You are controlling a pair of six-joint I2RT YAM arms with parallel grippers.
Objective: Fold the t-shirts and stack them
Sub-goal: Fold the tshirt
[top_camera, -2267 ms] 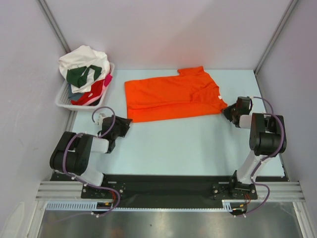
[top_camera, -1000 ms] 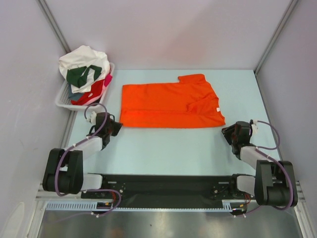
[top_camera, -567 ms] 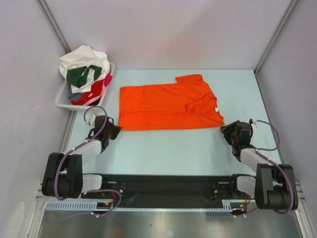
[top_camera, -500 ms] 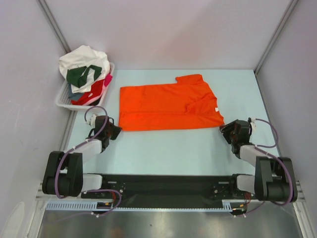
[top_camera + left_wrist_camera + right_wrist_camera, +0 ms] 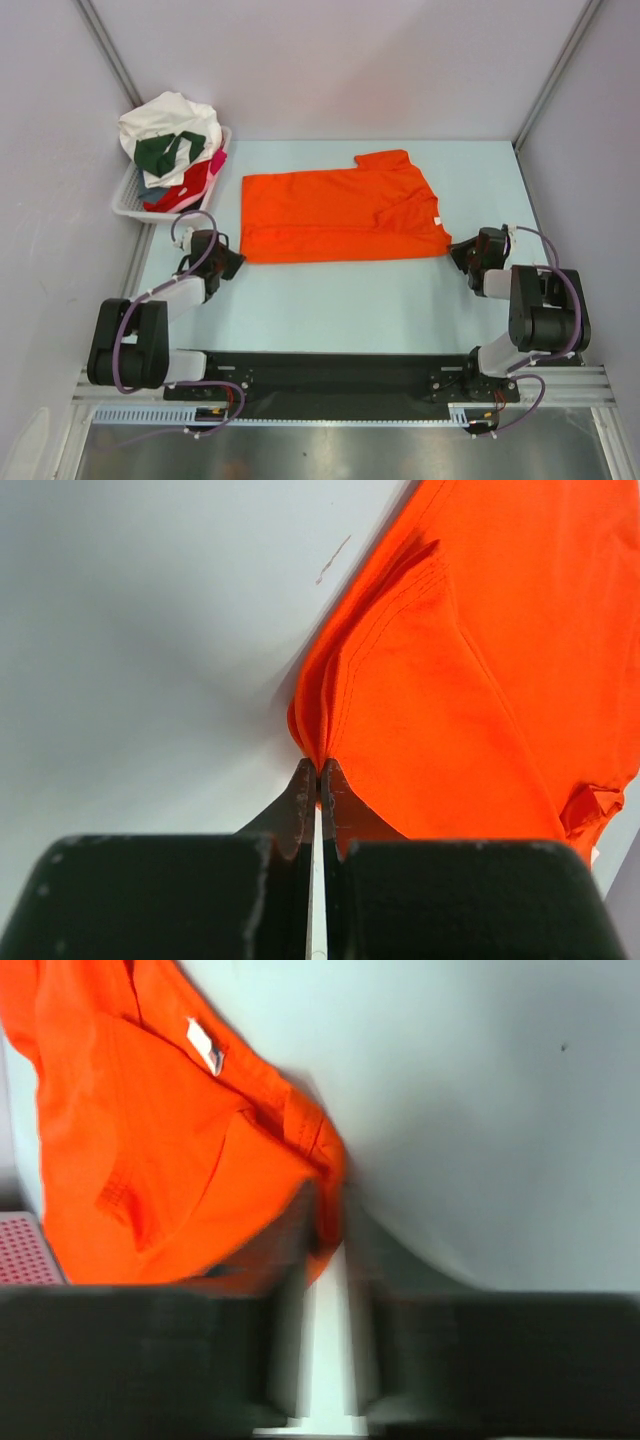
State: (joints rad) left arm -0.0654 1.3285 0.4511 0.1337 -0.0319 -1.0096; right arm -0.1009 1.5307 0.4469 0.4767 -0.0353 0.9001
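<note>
Left gripper [image 5: 236,262]: low over the pale blue table top [image 5: 350,300]. Jaws are drawn down to a hairline slit, pinching a corner of the bright orange short-sleeved fabric t-shirt [image 5: 340,212].

Left wrist view: the gripper [image 5: 318,780] has the cloth bunched into a raised fold right at its tips. The orange t-shirt [image 5: 460,680] fans away ahead and to the right of them. Stitched hem lines show on the fold. Bare table lies ahead and to the left.

Right gripper [image 5: 460,250]: also low, at the opposite near corner of the orange t-shirt. The right wrist view is smeared. In it the gripper [image 5: 325,1260] shows a narrow strip of table between its two fingers, and an orange seamed edge [image 5: 320,1180] reaches down to their tips. Cannot tell whether the cloth is actually clamped or only lying between them.

Orange t-shirt: spread flat on the table, stretched between the two grippers and running away beyond both. One sleeve sticks out on the far side, nearer the right gripper. A small white label [image 5: 437,221] sits just ahead of the right gripper.

White plastic slatted basket [image 5: 125,205]: beyond the left gripper and off to its left, apart from it. It is heaped with a crumpled white t-shirt [image 5: 165,115], a dark green t-shirt [image 5: 160,150], a red t-shirt [image 5: 188,182] and a pink t-shirt [image 5: 217,160].
</note>
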